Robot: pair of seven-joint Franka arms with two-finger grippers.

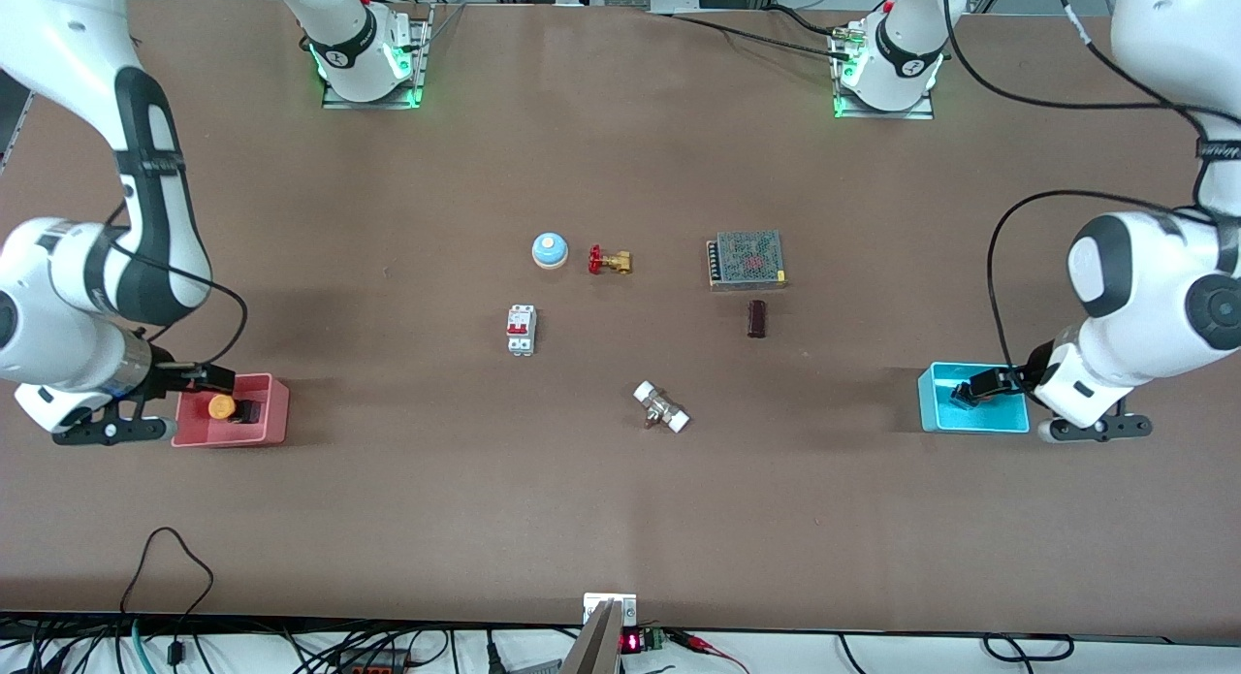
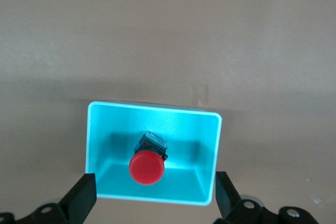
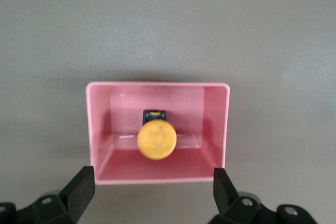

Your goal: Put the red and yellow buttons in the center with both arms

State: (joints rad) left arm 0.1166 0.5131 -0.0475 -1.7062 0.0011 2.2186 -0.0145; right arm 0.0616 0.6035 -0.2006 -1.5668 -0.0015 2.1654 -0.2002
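Starting with the front view: right gripper (image 1: 208, 388) hung over the pink tray (image 1: 274, 412) near the right arm's end of the table (image 1: 620, 499), yellow button (image 1: 222, 407) lying inside it. Left gripper (image 1: 979, 388) hung over the cyan tray (image 1: 970, 424) near the left arm's end; the red button was hidden there by the gripper. Neither button had reached the table center yet. Center clutter: blue bell (image 1: 549, 250), brass valve (image 1: 609, 261), breaker (image 1: 522, 330), power supply (image 1: 746, 259), dark block (image 1: 756, 318), white fitting (image 1: 661, 406).

Left wrist view: fingers (image 2: 81, 200) spread wide, holding nothing. Red button (image 2: 147, 165) lay in the tray (image 2: 210, 145), round red cap up toward the camera, stubby black body tipped away from it. To do this step well I'd come straight down, centre the fingers between the tray walls and close on the cap or black body. The button is lying tilted, so it may roll.

Right wrist view: fingers (image 3: 79, 192) equally wide apart, empty. Yellow button (image 3: 156, 139) sat mid-tray (image 3: 218, 129), orange-yellow cap facing the camera, black body peeking out at one edge. Same approach; pick a drop spot clear of the fitting.
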